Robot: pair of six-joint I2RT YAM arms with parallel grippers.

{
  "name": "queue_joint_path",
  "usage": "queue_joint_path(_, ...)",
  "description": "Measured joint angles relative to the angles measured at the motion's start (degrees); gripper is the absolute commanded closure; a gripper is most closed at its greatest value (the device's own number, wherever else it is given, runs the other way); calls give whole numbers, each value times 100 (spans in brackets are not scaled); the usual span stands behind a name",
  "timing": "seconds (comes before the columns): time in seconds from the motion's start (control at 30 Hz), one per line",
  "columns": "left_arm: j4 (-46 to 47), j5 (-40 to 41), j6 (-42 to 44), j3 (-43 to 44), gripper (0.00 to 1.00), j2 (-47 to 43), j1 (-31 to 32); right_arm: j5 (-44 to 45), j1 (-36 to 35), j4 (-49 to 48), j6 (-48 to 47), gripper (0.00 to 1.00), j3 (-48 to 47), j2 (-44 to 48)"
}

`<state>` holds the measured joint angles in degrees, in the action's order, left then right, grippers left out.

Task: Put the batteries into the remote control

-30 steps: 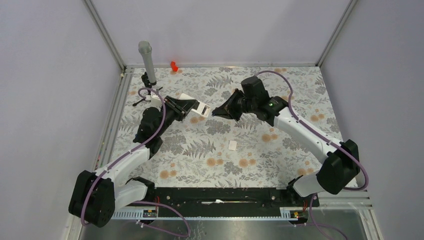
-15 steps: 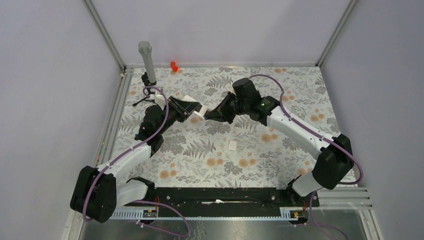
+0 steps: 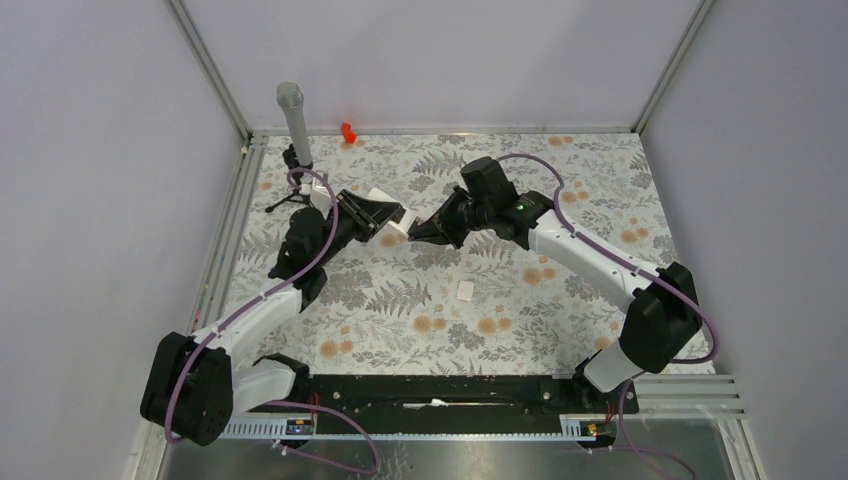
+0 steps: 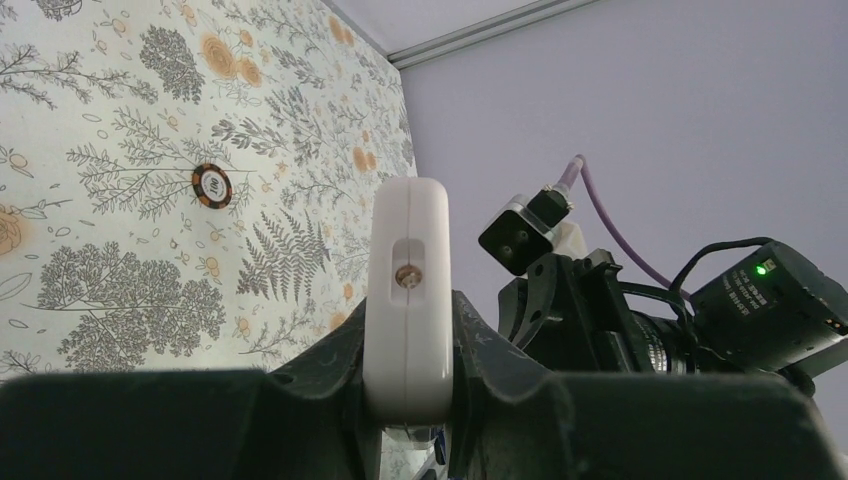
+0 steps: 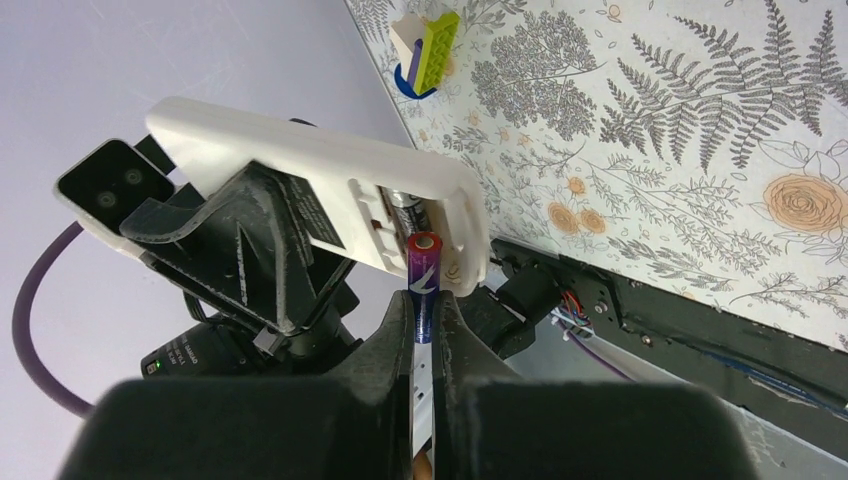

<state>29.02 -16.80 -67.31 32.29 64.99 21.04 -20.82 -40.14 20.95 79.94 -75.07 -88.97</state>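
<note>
My left gripper [image 3: 380, 217] is shut on the white remote control [image 3: 396, 224] and holds it above the table. In the left wrist view the remote control [image 4: 408, 290] stands edge-on between the jaws of the left gripper [image 4: 408, 335]. My right gripper [image 5: 424, 312] is shut on the purple battery [image 5: 422, 272], whose tip is at the remote control's [image 5: 300, 160] open compartment. A dark battery [image 5: 404, 210] lies inside that compartment. In the top view the right gripper [image 3: 422, 230] meets the remote's end.
A small flat white cover piece [image 3: 465, 290] lies on the floral table in front of the grippers. A grey post [image 3: 293, 122] on a small tripod stands at the back left, with a red object [image 3: 348, 131] by the back wall. A yellow-green and blue item [image 5: 428, 50] lies on the table.
The right arm has moved left, bringing the purple battery up to the remote's end. The left arm holding the remote has barely shifted.
</note>
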Motion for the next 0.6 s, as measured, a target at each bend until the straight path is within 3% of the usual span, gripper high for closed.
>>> queue_joint_path(0.3,0,-66,-20,39,100,0,-7,-140,9,70,155,100,0,-20)
queue_joint_path(0.6,-66,-120,-76,74,100,0,-17,-240,63,72,264,89,4,-20)
